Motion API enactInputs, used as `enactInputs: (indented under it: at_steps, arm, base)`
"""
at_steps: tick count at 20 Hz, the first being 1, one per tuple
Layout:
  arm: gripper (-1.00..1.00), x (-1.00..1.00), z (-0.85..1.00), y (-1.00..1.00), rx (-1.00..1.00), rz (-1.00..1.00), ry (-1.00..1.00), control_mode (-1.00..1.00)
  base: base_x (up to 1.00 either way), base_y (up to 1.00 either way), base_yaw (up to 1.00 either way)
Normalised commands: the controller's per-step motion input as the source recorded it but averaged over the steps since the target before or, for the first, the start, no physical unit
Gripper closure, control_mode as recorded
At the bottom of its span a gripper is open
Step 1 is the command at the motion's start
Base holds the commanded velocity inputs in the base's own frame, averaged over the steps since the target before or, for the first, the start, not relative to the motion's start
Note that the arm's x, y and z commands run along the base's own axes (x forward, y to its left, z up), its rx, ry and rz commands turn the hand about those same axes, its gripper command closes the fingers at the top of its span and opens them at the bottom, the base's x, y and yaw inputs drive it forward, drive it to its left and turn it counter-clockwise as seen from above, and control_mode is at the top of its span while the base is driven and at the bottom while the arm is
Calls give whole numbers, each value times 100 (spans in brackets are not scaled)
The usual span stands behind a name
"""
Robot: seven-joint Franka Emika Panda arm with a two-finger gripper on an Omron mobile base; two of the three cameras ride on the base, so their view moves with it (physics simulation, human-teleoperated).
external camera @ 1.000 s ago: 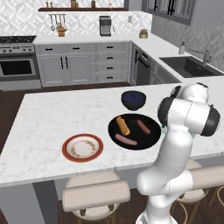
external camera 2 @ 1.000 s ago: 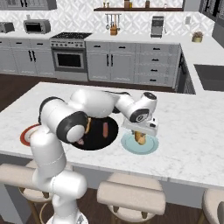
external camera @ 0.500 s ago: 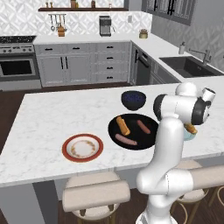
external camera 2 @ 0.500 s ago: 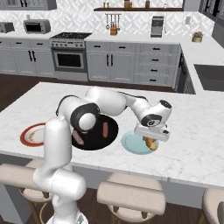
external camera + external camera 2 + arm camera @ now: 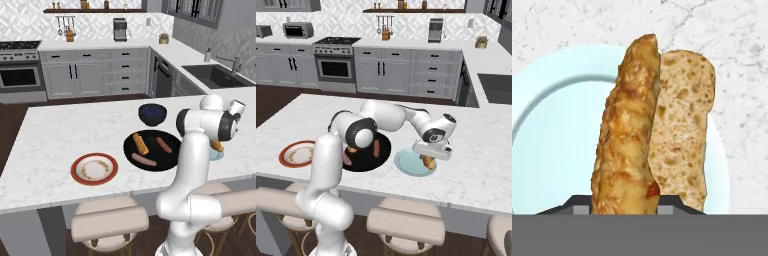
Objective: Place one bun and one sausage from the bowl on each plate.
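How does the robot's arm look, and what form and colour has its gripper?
The arm is glossy white, built of thick rounded segments with dark grey rings and caps at the joints. The gripper has a flat, boxy white body and two small dark fingers. No cables or markings are visible.

Pale blue plate [image 5: 408,165] bare around the held bun [image 5: 629,135], open marble counter [image 5: 476,165] beyond its rim

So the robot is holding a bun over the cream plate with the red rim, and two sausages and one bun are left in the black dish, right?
Not quite. The bun in the gripper hangs over the pale blue plate, as the right base view shows; the red-rimmed plate sits bare at the other end. The rest holds: two sausages and one bun remain in the black dish.
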Motion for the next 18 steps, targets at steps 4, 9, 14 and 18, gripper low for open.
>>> enactInputs:
  at_steps: [4,9,14,18]
  arm:
    - [-100,-5,-10,20,0,0,0,-100]
    - [-100,-17,6,13,-5,0,0,-100]
    - [-100,-10,37,17,-20,-1,0,-100]
    - [-100,-10,15,22,-12,-1,0,-100]
  base:
    - [0,0,0]
    - [0,0,0]
    - [0,0,0]
    - [0,0,0]
